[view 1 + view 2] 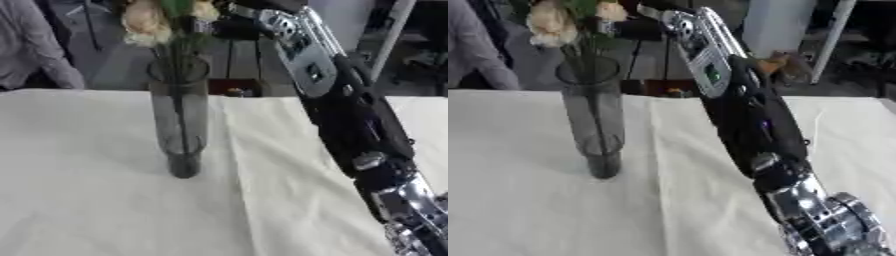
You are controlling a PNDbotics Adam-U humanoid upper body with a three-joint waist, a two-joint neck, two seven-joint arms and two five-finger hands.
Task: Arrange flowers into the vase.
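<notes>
A tall smoky glass vase stands upright on the white tablecloth, left of the middle. Cream and yellow flowers with green leaves rise above its rim, and their dark stems run down inside the glass. My right arm comes up from the lower right corner and crosses the table diagonally. Its hand is at the top, just right of the blooms, with dark fingers curled against the stems below the flower heads. My left hand shows in neither view.
A fold in the cloth runs from the far edge toward the front, right of the vase. A small reddish object sits just beyond the table's far edge. Grey furniture and a white post stand behind.
</notes>
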